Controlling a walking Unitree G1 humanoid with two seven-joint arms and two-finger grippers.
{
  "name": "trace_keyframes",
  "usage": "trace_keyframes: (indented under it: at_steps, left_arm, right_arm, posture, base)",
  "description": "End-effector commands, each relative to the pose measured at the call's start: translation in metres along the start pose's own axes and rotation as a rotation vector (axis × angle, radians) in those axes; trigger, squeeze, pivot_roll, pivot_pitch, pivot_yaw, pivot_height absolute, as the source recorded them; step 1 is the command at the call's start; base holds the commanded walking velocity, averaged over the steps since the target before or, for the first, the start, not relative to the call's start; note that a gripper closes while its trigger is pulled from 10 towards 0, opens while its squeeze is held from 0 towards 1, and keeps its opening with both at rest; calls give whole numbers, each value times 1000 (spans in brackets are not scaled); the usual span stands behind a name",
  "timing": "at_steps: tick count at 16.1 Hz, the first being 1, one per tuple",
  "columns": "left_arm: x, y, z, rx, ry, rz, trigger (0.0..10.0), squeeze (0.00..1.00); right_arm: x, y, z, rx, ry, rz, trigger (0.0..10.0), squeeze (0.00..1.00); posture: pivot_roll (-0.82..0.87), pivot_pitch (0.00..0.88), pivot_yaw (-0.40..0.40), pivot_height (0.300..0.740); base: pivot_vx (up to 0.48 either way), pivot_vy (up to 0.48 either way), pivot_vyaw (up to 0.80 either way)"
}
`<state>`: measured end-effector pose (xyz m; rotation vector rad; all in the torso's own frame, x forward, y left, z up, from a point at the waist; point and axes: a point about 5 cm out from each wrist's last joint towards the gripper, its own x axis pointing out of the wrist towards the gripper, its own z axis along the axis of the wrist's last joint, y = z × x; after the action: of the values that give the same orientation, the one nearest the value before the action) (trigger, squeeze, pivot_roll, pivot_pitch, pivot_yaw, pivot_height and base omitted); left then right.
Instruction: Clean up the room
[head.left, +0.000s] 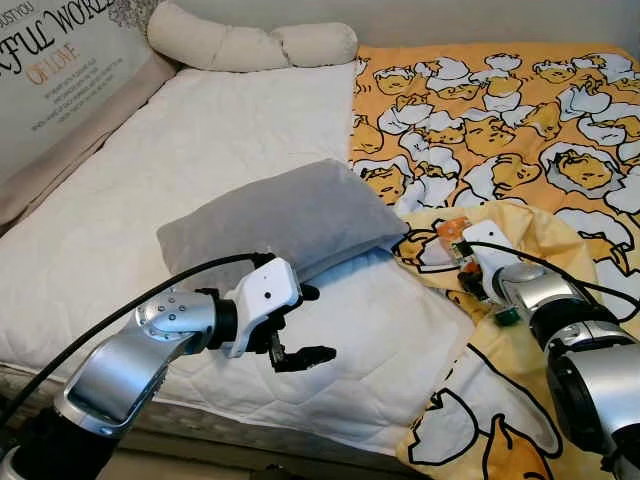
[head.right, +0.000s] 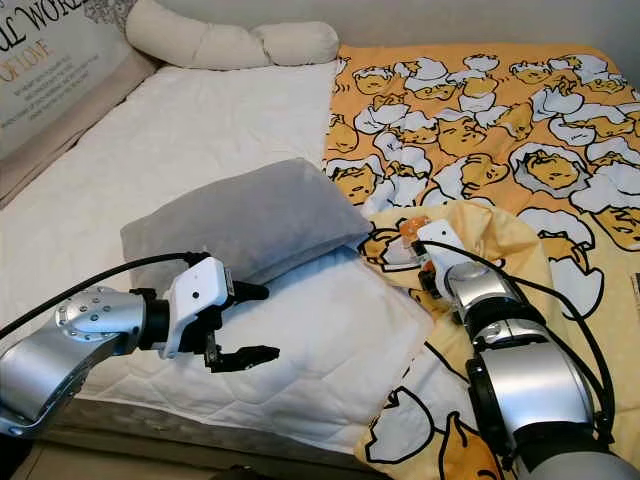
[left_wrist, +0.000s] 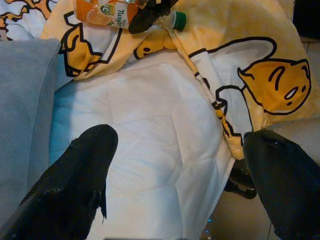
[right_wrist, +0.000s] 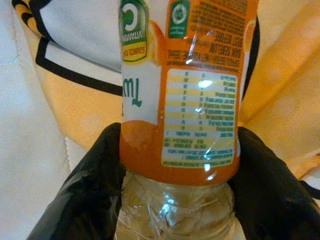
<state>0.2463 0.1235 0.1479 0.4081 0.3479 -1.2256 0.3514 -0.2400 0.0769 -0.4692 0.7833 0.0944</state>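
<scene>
- Step in hand: bottle (right_wrist: 177, 95) lying on the blanket (head.left: 560, 110), pinched by the right gripper (right_wrist: 177, 175).
- Left gripper (head.left: 300, 330): fingers spread, idle over the bed (head.left: 200, 130).
- Next move: probably lifting the bottle clear.

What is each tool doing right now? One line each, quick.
Left tool: open, holding nothing, above the white mattress beside the grey pillow.
Right tool: closed on the orange juice bottle, over the yellow blanket.

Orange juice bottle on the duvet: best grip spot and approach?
Grip the bottle across its round body near the label's edge, coming from above; it lies flat on the yellow duvet. The right gripper already straddles it there, fingers on both sides.
</scene>
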Motion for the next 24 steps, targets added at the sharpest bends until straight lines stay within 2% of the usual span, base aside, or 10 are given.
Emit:
trace_keyframes:
  at_steps: [1, 7, 10, 11, 14, 16, 17, 18, 20, 24]
  left_arm:
    - [0, 1, -2, 3, 16, 6, 10000, 0]
    - [-1, 6, -7, -71, -44, 180, 10000, 0]
    - [-9, 13, -11, -151, -96, 411, 10000, 0]
    - [-14, 17, -11, -168, -108, 516, 10000, 0]
    - [-18, 24, -11, -195, -119, 699, 10000, 0]
    - [-23, 30, -11, -200, -122, 837, 10000, 0]
    - [-28, 34, -15, -290, -129, 937, 10000, 0]
    - [-29, 32, -16, -262, -110, 977, 10000, 0]
    - [-28, 29, -18, -242, -91, 1011, 10000, 0]
    - [-29, 24, -21, -264, -74, 1056, 10000, 0]
  right_arm:
    - [-2, -4, 6, 38, -25, -1, 0, 0]
    - [-10, -18, 14, 274, -173, 106, 0, 0]
    - [-40, -19, 33, 444, -478, 269, 0, 0]
    - [-60, -11, 40, 519, -603, 362, 10000, 0]
    - [-82, 28, 38, 436, -766, 448, 10000, 0]
    - [-90, 52, 39, 475, -802, 472, 10000, 0]
    - [-97, 67, 36, 516, -802, 476, 10000, 0]
    - [-103, 80, 30, 557, -783, 465, 10000, 0]
    - [-105, 90, 29, 509, -768, 433, 10000, 0]
    - [-108, 86, 22, 535, -756, 386, 10000, 0]
  posture:
    - [-1, 0, 112, 740]
    - [-74, 0, 120, 740]
    - [-95, 0, 124, 740]
    - [-103, 0, 124, 740]
    - [-103, 0, 116, 740]
    - [-96, 0, 107, 740]
    - [-86, 0, 94, 740]
    - [-78, 0, 84, 740]
    - [-72, 0, 76, 740]
    - [-61, 0, 62, 740]
  base:
    - [0, 0, 0]
    - [0, 0, 0]
    - [0, 0, 0]
    - [0, 0, 0]
    - [0, 0, 231]
    - [0, 0, 800]
    - [0, 0, 800]
    - [0, 0, 800]
    - [0, 0, 800]
    - [0, 0, 800]
